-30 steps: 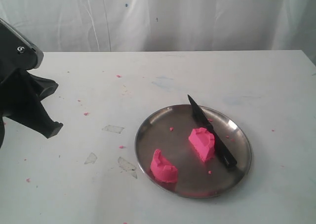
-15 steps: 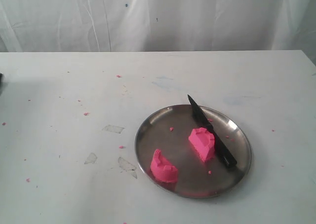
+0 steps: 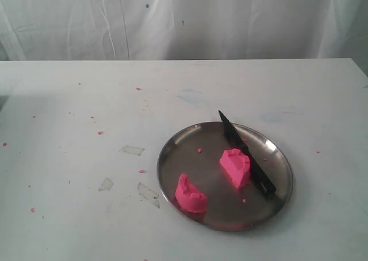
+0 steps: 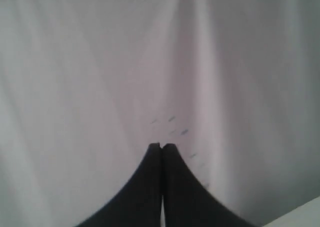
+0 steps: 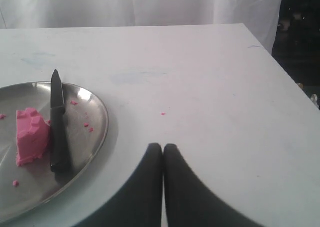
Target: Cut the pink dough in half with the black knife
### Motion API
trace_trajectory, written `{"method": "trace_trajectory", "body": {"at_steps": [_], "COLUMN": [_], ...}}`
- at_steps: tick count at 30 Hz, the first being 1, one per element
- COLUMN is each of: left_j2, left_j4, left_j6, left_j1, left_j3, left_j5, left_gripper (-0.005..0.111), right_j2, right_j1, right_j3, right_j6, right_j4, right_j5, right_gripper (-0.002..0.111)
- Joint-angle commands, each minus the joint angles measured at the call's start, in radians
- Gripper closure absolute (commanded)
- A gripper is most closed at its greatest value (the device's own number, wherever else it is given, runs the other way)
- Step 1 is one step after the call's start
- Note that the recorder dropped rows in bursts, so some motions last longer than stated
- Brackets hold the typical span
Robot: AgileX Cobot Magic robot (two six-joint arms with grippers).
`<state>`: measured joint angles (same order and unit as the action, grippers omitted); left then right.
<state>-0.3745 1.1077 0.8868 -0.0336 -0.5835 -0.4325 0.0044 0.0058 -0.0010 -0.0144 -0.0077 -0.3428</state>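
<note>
The pink dough lies in two chunks on the round steel plate (image 3: 172, 149): one chunk (image 3: 235, 167) near the middle, the other (image 3: 190, 195) at the plate's front left rim. The black knife (image 3: 246, 153) rests on the plate right beside the middle chunk, its tip over the far rim. In the right wrist view the knife (image 5: 58, 124) and one chunk (image 5: 31, 135) show on the plate (image 5: 97, 119). My right gripper (image 5: 163, 146) is shut and empty, off to the plate's side. My left gripper (image 4: 161, 145) is shut and empty, facing a white curtain. Neither arm shows in the exterior view.
Tiny pink crumbs (image 3: 100, 133) and a few clear tape scraps (image 3: 132, 150) dot the white table. A white curtain (image 3: 184, 19) hangs behind the table. The table's right edge (image 5: 280, 67) drops off to a dark area.
The left arm, seen at the left edge of the exterior view a second ago, has withdrawn out of that view. Dough, knife and plate have not moved.
</note>
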Motion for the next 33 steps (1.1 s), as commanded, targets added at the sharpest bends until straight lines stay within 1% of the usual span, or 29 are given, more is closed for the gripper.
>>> {"method": "trace_trajectory", "body": {"at_steps": [1,2,4,5,7,8,10,11,13,14,15,17,19,23,33], "left_j2": [0.044,0.064,0.095,0.116,0.158,0.189,0.231,0.263,0.311,0.337,0.357,0.375,0.375,0.375,0.375], "left_j4": [-0.100,-0.168,-0.281,-0.372,-0.515,-0.594,-0.713,-0.790,-0.883,-0.927,-0.954,-1.024,-1.026,-1.028,-1.024], "left_j6": [-0.040,-0.102,-0.199,-0.263,-0.338,-0.381,-0.389,-0.389,-0.391,-0.398,-0.405,-0.489,-0.584,-0.666,-0.670], "left_j1": [-0.001,-0.001,-0.001,-0.001,-0.001,-0.001,-0.001,-0.001,-0.001,-0.001,-0.001,-0.001,-0.001,-0.001,-0.023], "left_j3": [0.122,0.169,0.267,0.337,0.425,0.481,0.535,0.564,0.584,0.584,0.584,0.584,0.584,0.584,0.584], "left_j5": [-0.408,-0.470,-0.516,-0.507,-0.416,-0.292,-0.067,0.113,0.353,0.454,0.519,0.715,0.741,0.730,0.713], "left_gripper": [0.107,0.107,0.107,0.107,0.107,0.107,0.107,0.107,0.107,0.107,0.107,0.107,0.107,0.107,0.107], "right_j2": [-0.004,-0.004,-0.004,-0.004,-0.004,-0.004,-0.004,-0.004,-0.004,-0.004,-0.004,-0.004,-0.004,-0.004,-0.004], "right_j1": [-0.005,-0.005,-0.005,-0.005,-0.005,-0.005,-0.005,-0.005,-0.005,-0.005,-0.005,-0.005,-0.005,-0.005,-0.005], "right_j3": [0.001,0.001,0.001,0.001,0.001,0.001,0.001,0.001,0.001,0.001,0.001,0.001,0.001,0.001,0.001], "right_j6": [-0.001,-0.001,-0.001,-0.001,-0.001,-0.001,-0.001,-0.001,-0.001,-0.001,-0.001,-0.001,-0.001,-0.001,-0.001], "right_j4": [-0.008,-0.008,-0.008,-0.008,-0.008,-0.008,-0.008,-0.008,-0.008,-0.008,-0.008,-0.008,-0.008,-0.008,-0.008], "right_j5": [0.000,0.000,0.000,0.000,0.000,0.000,0.000,0.000,0.000,0.000,0.000,0.000,0.000,0.000,0.000], "right_gripper": [0.108,0.108,0.108,0.108,0.108,0.108,0.108,0.108,0.108,0.108,0.108,0.108,0.108,0.108,0.108]}}
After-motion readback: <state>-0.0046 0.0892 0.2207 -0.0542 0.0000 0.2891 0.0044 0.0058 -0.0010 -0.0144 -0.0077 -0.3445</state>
